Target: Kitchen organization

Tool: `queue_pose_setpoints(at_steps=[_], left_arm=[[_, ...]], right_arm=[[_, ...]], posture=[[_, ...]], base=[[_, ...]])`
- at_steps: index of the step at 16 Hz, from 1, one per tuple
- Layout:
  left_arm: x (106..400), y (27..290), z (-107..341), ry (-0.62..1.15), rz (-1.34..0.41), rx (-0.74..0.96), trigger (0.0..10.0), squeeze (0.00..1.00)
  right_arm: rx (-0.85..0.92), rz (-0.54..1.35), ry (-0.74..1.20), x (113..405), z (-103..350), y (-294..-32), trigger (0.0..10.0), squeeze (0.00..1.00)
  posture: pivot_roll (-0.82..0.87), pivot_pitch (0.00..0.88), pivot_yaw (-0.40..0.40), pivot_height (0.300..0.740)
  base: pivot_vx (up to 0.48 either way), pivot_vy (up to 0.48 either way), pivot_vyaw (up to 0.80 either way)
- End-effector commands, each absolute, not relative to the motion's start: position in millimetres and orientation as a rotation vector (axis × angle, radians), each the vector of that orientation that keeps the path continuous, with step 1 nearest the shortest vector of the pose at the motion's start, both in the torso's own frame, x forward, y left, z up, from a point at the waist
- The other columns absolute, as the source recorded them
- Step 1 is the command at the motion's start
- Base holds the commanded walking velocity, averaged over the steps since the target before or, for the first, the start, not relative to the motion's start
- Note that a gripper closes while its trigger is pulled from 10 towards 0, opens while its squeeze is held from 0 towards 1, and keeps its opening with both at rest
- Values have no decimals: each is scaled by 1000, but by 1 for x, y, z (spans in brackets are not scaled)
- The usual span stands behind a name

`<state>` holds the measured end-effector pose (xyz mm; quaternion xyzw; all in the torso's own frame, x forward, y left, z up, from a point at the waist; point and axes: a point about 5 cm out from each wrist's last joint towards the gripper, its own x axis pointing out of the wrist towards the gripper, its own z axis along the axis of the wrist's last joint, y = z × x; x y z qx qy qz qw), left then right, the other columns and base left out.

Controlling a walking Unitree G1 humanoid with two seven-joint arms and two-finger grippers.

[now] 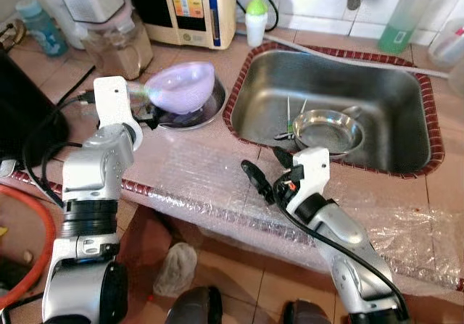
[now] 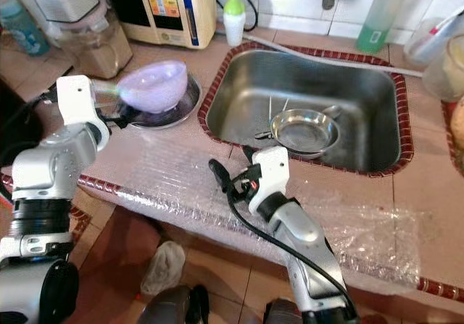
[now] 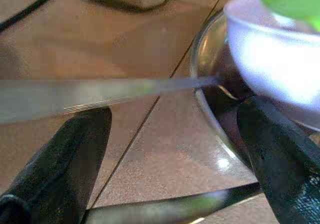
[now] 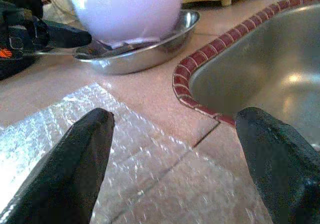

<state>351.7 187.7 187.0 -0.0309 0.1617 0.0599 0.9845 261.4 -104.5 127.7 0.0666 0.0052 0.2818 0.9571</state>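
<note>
I'm holding the right gripper (image 1: 262, 170) over the bubble wrap (image 1: 217, 186) just short of the sink (image 1: 406, 85), its fingers spread apart and empty. Left of the sink, my left gripper (image 1: 148, 117), also spread, is reaching at the steel dish (image 4: 150, 51) carrying the purple bowl (image 1: 181, 86). Inside the sink, a steel pan (image 1: 326, 132) is waiting, so I judge most sorting remains.
</note>
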Motion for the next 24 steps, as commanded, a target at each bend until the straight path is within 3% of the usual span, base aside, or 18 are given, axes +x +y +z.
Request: queue_pose_setpoints(at_steps=[1,13,19,24], left_arm=[[348,190,190,323,135,-45,10000,0],[321,153,191,330,22,-36,10000,0],[305,143,186,212,-33,42,10000,0],[289,139,180,23,-47,-42,10000,0]], right_arm=[[136,587,15,262,126,-101,10000,0],[138,599,-6,273,125,-94,10000,0],[130,615,-17,277,126,-90,10000,0],[115,549,-53,285,130,-97,10000,0]], posture=[[-8,71,128,740],[28,55,118,740],[27,37,90,740],[11,29,63,740]], base=[[0,0,0],[0,0,0],[0,0,0],[0,0,0]])
